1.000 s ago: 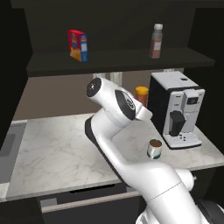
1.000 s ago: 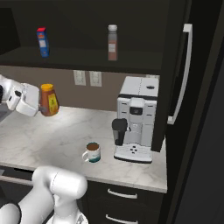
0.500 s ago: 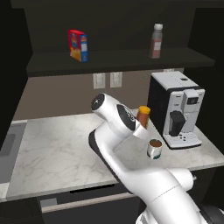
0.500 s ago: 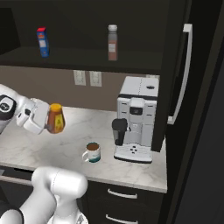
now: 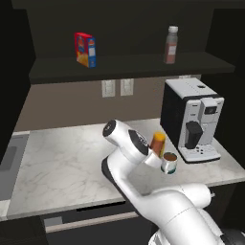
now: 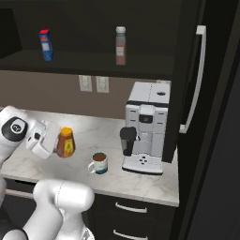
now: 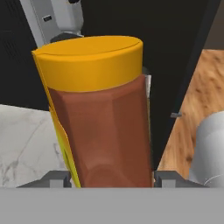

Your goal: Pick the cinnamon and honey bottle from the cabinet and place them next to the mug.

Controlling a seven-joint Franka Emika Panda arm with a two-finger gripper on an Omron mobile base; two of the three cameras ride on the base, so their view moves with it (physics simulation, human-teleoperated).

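Gripper clamped on honey bottle, jaws partly spread, bottle upright just beside mug.

Dim rendered frames, sharp throughout; soft, even light, faint shadows.

Honey bottle base and fingers cut off below.
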